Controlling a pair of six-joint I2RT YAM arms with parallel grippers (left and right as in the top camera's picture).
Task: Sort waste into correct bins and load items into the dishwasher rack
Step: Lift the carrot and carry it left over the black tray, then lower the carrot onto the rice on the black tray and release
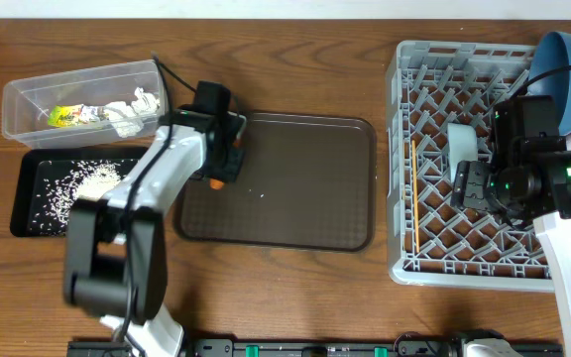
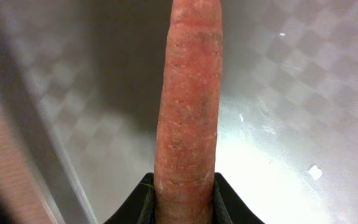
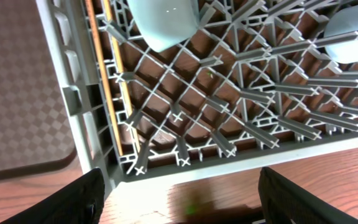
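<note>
Carrot piece (image 2: 187, 106) – orange, long, rough-skinned – is clamped between the jaws of the left gripper (image 1: 224, 167), at the left edge of the brown tray (image 1: 305, 188). Far left, the clear tub (image 1: 28, 99) holds wrapper (image 1: 64, 115) and crumpled paper (image 1: 127, 111); the black tray (image 1: 18, 198) beside it, rice (image 1: 92, 181). Right – the grey lattice rack (image 1: 404, 268) (chopsticks (image 1: 415, 198), pale bowl (image 1: 463, 139), dark-blue dish (image 1: 563, 69)), with the right gripper (image 3: 182, 202) jaws apart above it.

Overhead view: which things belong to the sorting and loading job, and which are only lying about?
Job: orange carrot piece; clear plastic rectangular tub; shallow black rectangular tray; grey plastic lattice rack; pair of wooden chopsticks; large dark-blue dish; brown rectangular serving tray.
Lying about: wooden table.
</note>
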